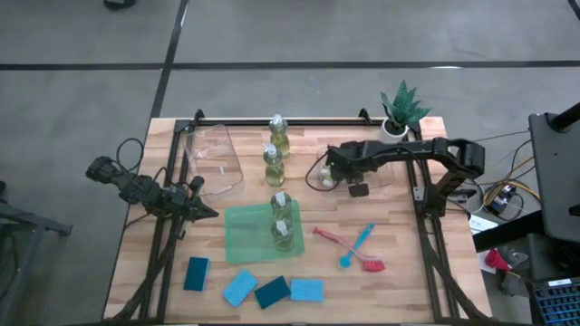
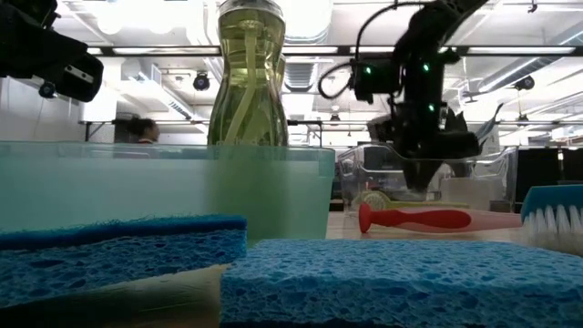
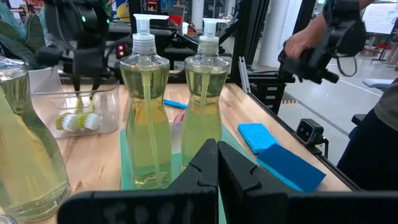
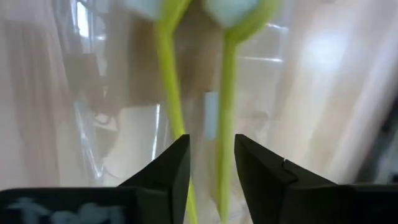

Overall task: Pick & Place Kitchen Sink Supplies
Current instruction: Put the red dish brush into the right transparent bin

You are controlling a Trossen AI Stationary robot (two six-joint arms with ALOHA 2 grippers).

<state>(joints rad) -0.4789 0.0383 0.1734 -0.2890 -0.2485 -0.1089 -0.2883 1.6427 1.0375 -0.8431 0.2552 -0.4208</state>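
Four clear bottles of yellowish liquid stand in a line: two on the bare wood (image 1: 277,131) (image 1: 272,164) and two (image 1: 280,204) (image 1: 283,234) in the green tray (image 1: 245,237). Several blue sponges (image 1: 272,292) lie near the near edge. A red brush (image 1: 349,251) and a blue brush (image 1: 356,245) lie crossed on the wood. Two yellow brushes (image 4: 227,118) lie in a clear bin (image 1: 372,177). My right gripper (image 4: 211,168) is open and points down into this bin, one yellow handle in its gap. My left gripper (image 3: 216,165) is shut and faces the tray's bottles (image 3: 146,112) from the left.
A second clear bin (image 1: 216,161) lies tilted at the far left. A potted green plant (image 1: 401,109) stands at the far right corner. Black frame rails run along both table sides. A person (image 3: 373,137) stands beyond the table's near edge.
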